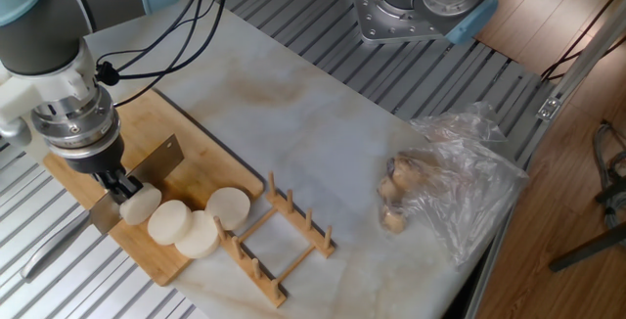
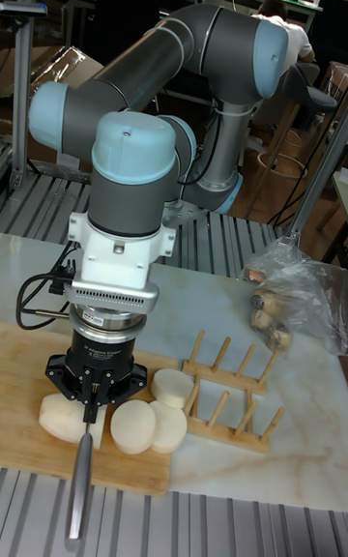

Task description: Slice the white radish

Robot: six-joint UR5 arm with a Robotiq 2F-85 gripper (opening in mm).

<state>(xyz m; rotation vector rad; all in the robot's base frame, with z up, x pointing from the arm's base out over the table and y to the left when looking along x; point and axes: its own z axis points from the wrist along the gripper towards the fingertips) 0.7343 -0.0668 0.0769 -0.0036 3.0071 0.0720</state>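
Fixed view: gripper (image 1: 115, 184) clamped on a knife (image 1: 137, 179), blade down on the cutting board (image 1: 186, 177). White radish (image 1: 140, 204) stub directly under the gripper; cut discs (image 1: 186, 226) just beyond it. No legible writing in this view.

Tall fixed view: gripper (image 2: 94, 397) grips the knife (image 2: 81, 480); white radish (image 2: 64, 418) beside blade, wooden rack (image 2: 227, 393) past the discs (image 2: 145, 424).

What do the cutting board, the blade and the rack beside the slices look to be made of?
Cutting board: light wood, possibly bamboo, matte, with visible grain. Knife blade: bare metal, dull grey sheen; its handle looks like metal too. Rack: pale unfinished wooden dowels and rails. The gripper clamps the knife over the white radish.
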